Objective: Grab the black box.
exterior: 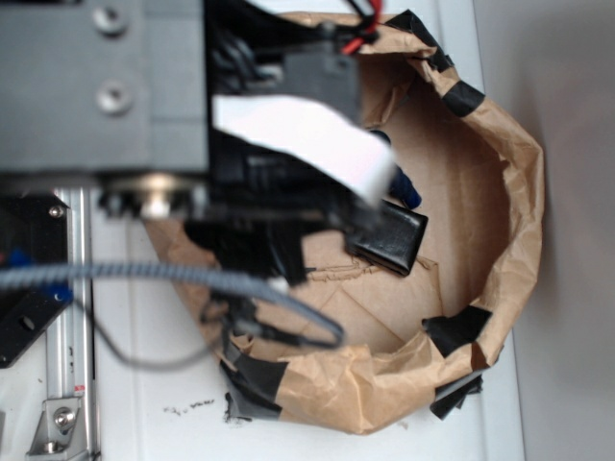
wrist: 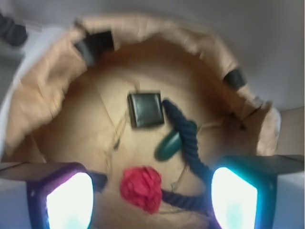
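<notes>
Here the arm hangs over the crumpled brown paper basin point(wrist: 43, 100), and in the wrist view the gripper point(wrist: 151, 200) points down with its two glowing fingers point(wrist: 69, 200) spread wide, released and holding nothing. The black box point(wrist: 145, 109), a small flat glossy square with rounded edges, lies flat on the basin floor, apart from the fingers. Nearer the gripper sit a smooth dark teal oval point(wrist: 167, 147), a twisted navy rope point(wrist: 188, 138) and a wrinkled red paper ball point(wrist: 141, 187).
</notes>
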{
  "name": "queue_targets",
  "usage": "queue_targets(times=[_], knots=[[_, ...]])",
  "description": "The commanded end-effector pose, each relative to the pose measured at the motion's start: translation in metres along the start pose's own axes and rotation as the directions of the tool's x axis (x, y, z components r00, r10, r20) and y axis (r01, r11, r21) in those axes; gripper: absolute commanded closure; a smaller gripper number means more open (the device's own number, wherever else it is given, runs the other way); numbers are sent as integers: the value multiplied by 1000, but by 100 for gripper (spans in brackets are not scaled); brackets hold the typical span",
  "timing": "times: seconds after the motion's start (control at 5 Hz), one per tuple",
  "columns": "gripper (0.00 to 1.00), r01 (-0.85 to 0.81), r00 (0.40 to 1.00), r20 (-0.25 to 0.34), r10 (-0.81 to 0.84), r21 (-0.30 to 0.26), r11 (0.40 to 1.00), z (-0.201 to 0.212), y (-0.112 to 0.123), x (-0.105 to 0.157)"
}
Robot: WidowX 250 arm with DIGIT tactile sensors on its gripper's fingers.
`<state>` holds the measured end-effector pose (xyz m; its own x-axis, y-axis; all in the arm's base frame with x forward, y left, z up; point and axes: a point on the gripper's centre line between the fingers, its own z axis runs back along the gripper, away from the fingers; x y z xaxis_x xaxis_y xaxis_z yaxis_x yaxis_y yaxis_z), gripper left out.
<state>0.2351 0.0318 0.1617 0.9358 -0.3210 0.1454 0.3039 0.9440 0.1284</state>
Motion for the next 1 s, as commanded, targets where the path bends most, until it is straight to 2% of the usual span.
queue_targets(times=[0.0, 0.2, 0.4, 0.6, 0.8], knots=[[0, 28, 993, 113, -15, -110, 994, -58, 34, 4], [0, 46, 981, 194, -9, -187, 981, -81, 36, 35], [0, 29, 983, 181, 13, -228, 973, -99, 27, 57], [0, 49, 988, 153, -9, -259, 965, -114, -3, 77], [0, 72, 990, 137, -38, -250, 966, -114, -25, 77]])
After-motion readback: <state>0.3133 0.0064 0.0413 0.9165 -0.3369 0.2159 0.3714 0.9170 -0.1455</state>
